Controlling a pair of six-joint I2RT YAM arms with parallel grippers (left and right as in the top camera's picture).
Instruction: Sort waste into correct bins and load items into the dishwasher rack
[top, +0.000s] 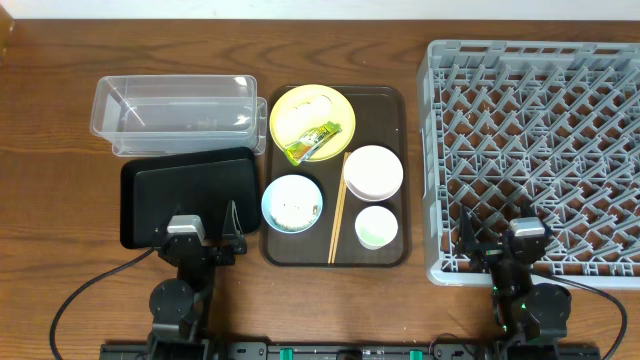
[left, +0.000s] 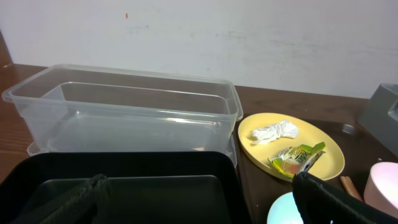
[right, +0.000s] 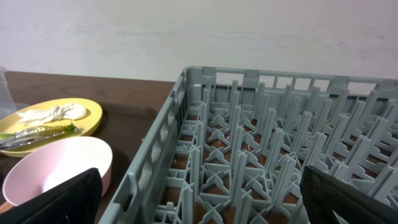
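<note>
Wrapper (top: 312, 141) on yellow plate (top: 343, 108) — atop brown tray (top: 386, 112).

On my left the tub (top: 175, 105) lies far, the shallow tray (top: 190, 195) near. Mid-table, the serving tray (top: 385, 108) carries the plate (top: 341, 104) under the wrapper (top: 318, 140), and the chopsticks (top: 338, 212) between the left bowl (top: 292, 203) and the right bowl (top: 373, 172), with the cup (top: 376, 226) nearest. The rack (top: 432, 150) stands right.
</note>
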